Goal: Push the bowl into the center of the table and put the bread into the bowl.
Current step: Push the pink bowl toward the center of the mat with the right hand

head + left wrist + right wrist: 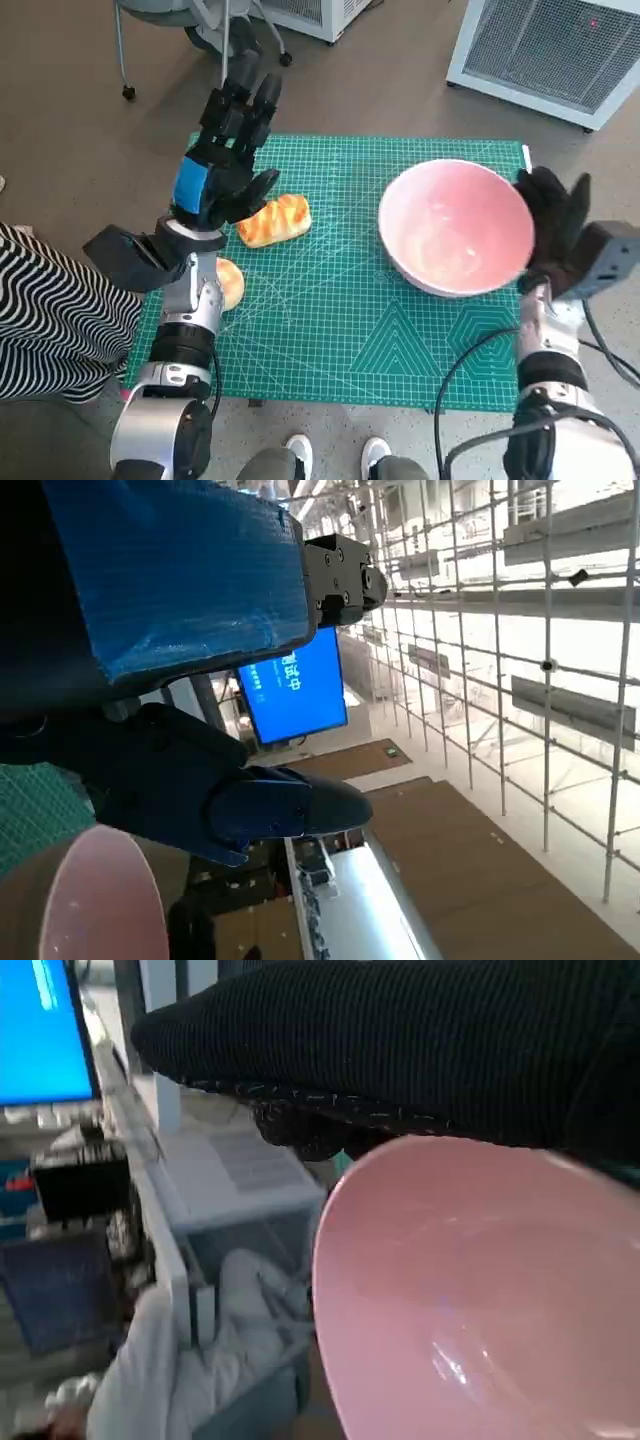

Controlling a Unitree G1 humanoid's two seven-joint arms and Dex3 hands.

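- Head view, looking down: the pink bowl (456, 228) sits on the right part of the green cutting mat (340, 330) that covers the table (300, 408), closer to the right edge than to the middle.
- My right hand (556, 232), in its black knitted glove, is spread flat against the bowl's right rim, fingers apart and holding nothing.
- Right wrist view: the glove (420, 1050) lies as a dark band over the bowl (480, 1290), whose pink inside fills the lower right of the picture and looks empty.
- The bread (273, 220), a golden loaf, lies on the left part of the mat, well apart from the bowl.
- My left hand (225, 150), with blue tape on its back, is raised above the mat just beside the bread; its fingers point away from me, spread, with nothing in them.
- A second, rounder bun (229, 284) lies near the mat's left edge, partly hidden behind my left forearm.
- Left wrist view: my taped hand (170, 580) fills the upper part, and a slice of the pink bowl (100, 900) shows in a corner.
- A person's striped sleeve (50, 320) is at the left of the table, and shoes (335, 455) show near its close edge.
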